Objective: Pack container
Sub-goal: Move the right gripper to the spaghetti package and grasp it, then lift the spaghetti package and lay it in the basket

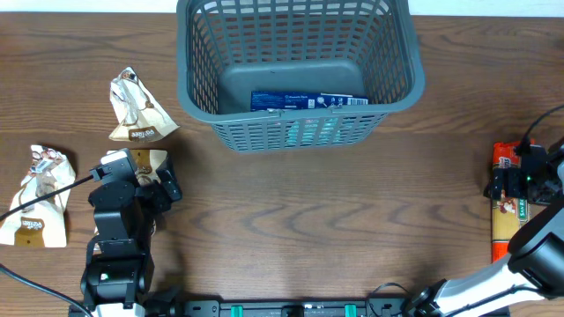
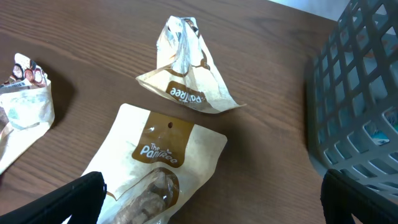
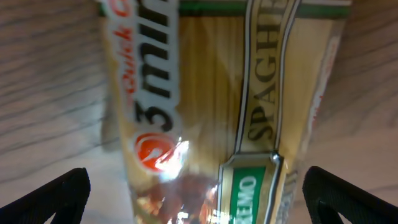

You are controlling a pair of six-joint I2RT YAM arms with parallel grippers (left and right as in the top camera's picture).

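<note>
Item 1, basket [image 1: 300,114]: dark grey, slotted sides, thick rim, standing upright at the far middle of the wooden desk [image 1: 352,220]; a blue box [image 1: 308,101] lies flat on its floor against the near wall (its print is too small to read). Item 2, flat pouch [image 2: 158,162]: beige with a brown label and a hang hole, lying on the desk directly under the left claw [image 2: 214,200]. The claw's two dark fingers are spread wide, one at each lower corner of the wrist view, and grip nothing. Item 3, crumpled pouch [image 2: 186,71]: same brand, top twisted shut, lying just beyond the flat pouch, between it and the basket's left corner but apart from both. Item 4, third pouch [image 1: 40,198]: same kind, alone near the desk's left edge, well apart from the basket. Item 5, spaghetti pack [image 3: 211,93]: long, clear wrap with a red end and green label, lying lengthwise at the desk's right edge, well apart from the basket. The right claw [image 3: 199,200] hangs close over it, fingers spread to either side of the pack; whether they touch it cannot be told.
</note>
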